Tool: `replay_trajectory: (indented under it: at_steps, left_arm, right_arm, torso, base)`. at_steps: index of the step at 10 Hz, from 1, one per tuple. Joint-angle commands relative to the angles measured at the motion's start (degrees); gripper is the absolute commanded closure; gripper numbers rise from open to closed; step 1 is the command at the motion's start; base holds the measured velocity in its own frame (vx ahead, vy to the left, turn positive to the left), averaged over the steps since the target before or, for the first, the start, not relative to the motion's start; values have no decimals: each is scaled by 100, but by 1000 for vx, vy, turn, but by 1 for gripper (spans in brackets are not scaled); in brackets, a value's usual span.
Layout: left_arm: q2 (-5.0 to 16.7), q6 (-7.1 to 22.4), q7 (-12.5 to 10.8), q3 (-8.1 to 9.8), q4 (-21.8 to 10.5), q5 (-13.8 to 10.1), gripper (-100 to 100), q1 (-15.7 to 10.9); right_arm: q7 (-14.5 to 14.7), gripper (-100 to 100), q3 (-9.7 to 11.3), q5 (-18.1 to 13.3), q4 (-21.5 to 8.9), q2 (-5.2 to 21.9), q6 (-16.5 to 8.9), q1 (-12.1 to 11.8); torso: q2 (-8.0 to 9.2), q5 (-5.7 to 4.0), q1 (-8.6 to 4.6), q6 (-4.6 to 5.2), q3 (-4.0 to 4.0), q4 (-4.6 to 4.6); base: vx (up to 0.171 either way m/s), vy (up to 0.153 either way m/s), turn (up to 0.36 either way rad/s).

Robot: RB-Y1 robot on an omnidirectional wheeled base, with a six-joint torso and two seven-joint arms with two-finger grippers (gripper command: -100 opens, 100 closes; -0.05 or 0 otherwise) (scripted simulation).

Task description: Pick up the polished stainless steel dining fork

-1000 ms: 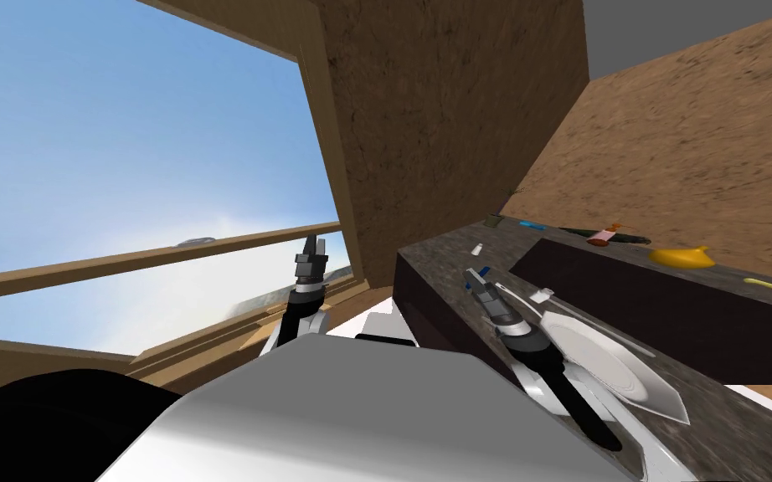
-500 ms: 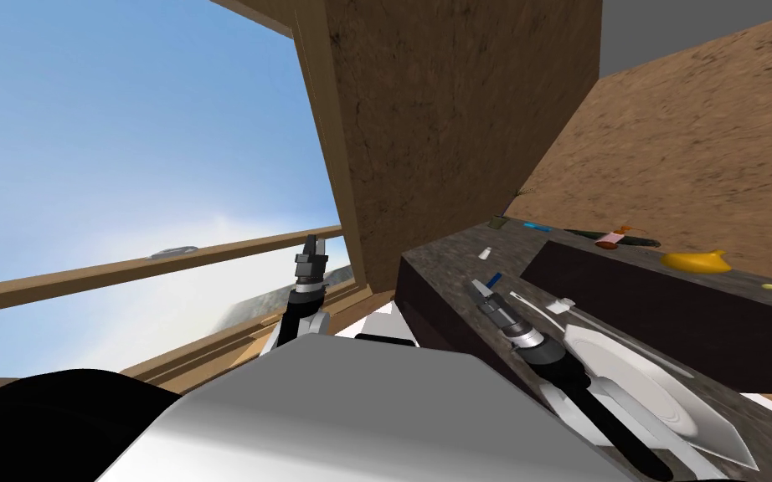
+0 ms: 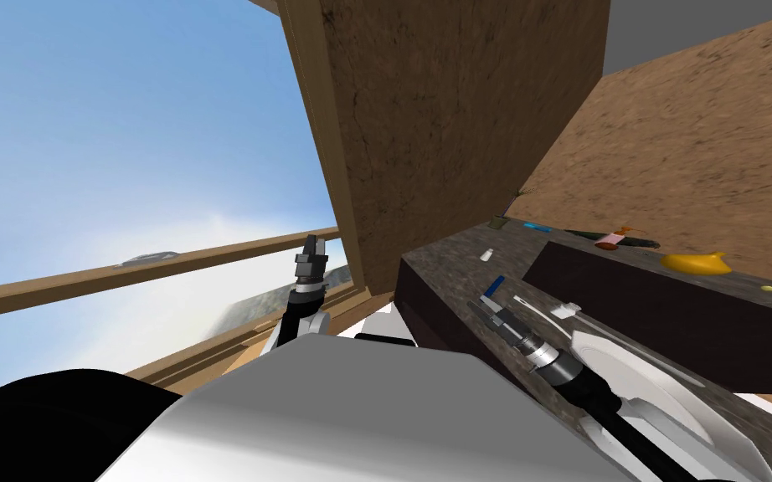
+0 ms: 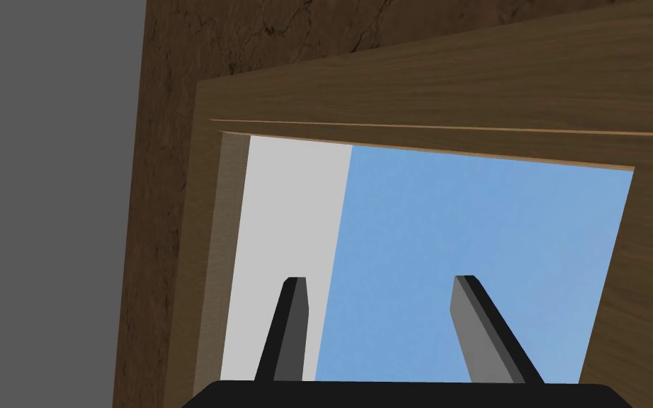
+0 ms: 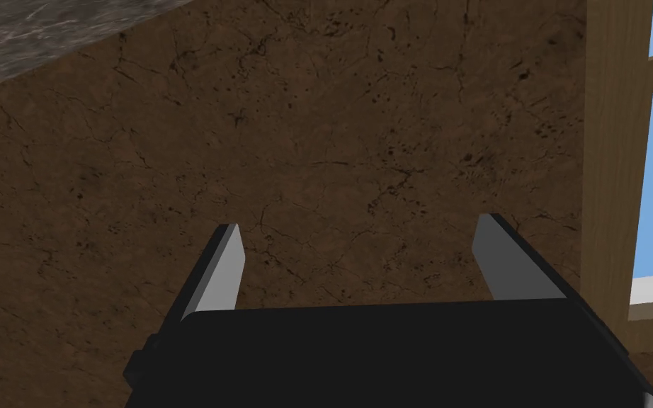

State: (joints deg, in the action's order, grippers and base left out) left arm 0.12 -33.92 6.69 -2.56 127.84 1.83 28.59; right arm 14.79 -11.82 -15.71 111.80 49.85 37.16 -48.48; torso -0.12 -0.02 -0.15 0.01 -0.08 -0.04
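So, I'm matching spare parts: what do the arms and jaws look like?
The left arm and right arm have black forearms, grey ribbed wrists and white upper parts. Each black box carries two thin, light grey, blade-like jaws.

Right gripper (image 3: pixel 476 306) over tabletop (image 3: pixel 458 251), jaws apart. Blue piece (image 3: pixel 494 284) just beside the tips, on the right. White plate (image 3: pixel 652 385) crowds the forearm's right flank. Dark raised block (image 3: pixel 627 293) walls off the tabletop's right side. Bare tabletop ahead as far as a small white piece (image 3: pixel 486 253); brown wall (image 3: pixel 460 125) closes the end beyond.
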Motion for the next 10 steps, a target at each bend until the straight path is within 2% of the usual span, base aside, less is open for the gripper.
replay_trajectory:
  at_steps: [1,2,3,5,6,10]
  left_arm:
    - [0,0,0,0,0,0,0,0]
    - [0,0,0,0,0,0,0,0]
    - [0,0,0,0,0,0,0,0]
    - [0,0,0,0,0,0,0,0]
    - [0,0,0,0,0,0,0,0]
    - [0,0,0,0,0,0,0,0]
  right_arm:
    - [101,-100,1,-128,-201,253,-80,-210]
    - [159,-100,4,-208,-336,404,-128,-345]
    - [159,-100,4,-208,-336,404,-128,-345]
    - [269,-100,18,-369,-609,695,-229,-619]
    - [269,-100,18,-369,-609,695,-229,-619]
    - [461,-100,61,-670,-1124,1201,-430,-1132]
  torso:
    - [0,0,0,0,0,0]
    - [1,-1,-3,-2,1,0]
    - [5,-2,-6,0,3,1]
    - [9,-2,-4,-1,5,2]
    - [8,-2,-7,-1,5,2]
    - [9,-2,-10,-1,5,3]
  base:
    - [33,-29,-25]
    - [26,-39,-15]
    - [17,-35,-8]
    - [16,-35,-16]
    - [15,-33,-8]
    - [16,-44,-17]
